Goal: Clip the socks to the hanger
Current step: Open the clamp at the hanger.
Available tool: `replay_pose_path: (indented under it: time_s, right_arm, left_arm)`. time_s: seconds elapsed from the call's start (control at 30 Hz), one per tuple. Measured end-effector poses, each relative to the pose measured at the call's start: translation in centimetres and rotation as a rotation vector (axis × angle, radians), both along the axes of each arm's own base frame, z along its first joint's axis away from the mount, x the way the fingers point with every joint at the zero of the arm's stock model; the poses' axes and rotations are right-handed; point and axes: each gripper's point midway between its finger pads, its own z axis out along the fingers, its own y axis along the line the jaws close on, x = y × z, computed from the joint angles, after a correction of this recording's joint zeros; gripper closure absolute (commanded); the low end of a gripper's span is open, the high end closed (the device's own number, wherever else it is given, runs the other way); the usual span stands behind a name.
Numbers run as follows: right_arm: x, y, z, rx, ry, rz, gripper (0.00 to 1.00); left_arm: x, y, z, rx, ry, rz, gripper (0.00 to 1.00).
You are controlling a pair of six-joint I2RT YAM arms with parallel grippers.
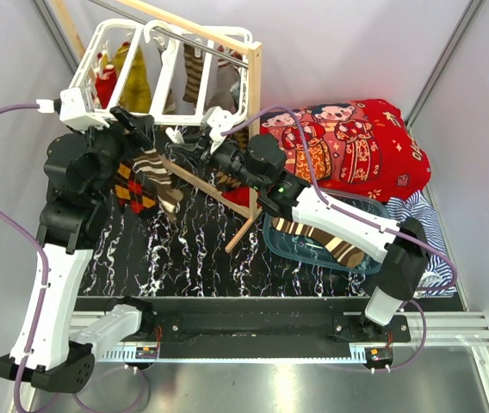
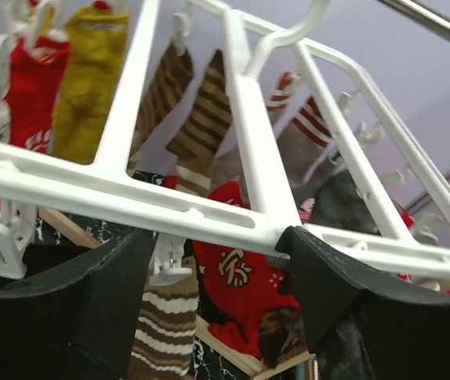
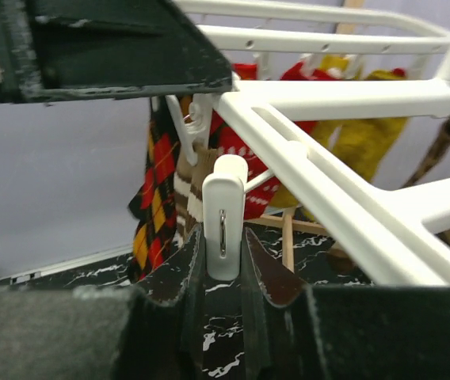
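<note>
Right gripper (image 3: 225,261) pinches a white clip (image 3: 225,207) under the middle of the hanger's (image 3: 320,182) front edge, while the left gripper (image 2: 215,261) gapes wide under its frame. A slip could snap the clip shut, missing the striped sock (image 3: 187,190).

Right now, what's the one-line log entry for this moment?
left gripper: open at hanger edge bar | right gripper: shut on clip | striped sock: hanging near clip | phase: clipping

No legible text, brand, number or label in any view. White marks on the red sock (image 2: 33,87): too blurred to read as characters. Blanket (image 1: 356,146): cartoon figures and ornaments, no lettering discernible.
</note>
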Motion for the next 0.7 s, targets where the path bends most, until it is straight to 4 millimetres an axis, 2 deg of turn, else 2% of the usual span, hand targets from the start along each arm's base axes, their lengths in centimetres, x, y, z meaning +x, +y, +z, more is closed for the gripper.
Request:
replay_pose_path:
  time_s: [0.17,0.33,0.5,0.7]
  right_arm:
    - [-0.7,1.2,-1.5,-0.069,0.017,0.053,0.99]
    - [-0.7,1.4,-1.7,-0.093,0.022,0.058,1.00]
    - [-1.3,1.6,-1.2,-0.092,0.013,0.086,1.00]
    - [-2.1,1.9,-0.1,-0.082,-0.001,0.116,1.00]
  left_arm:
    - [1.0,1.0,-0.8,0.010,0.026,0.049,0.23]
    - [1.2,1.1,-1.1,0.010,0.043,0.047,0.15]
    - [-0.5,0.4,-0.3,0.003,0.039,-0.008,0.11]
    - [-4.1,-1.1,1.5,-0.014,-0.007,-0.122,0.11]
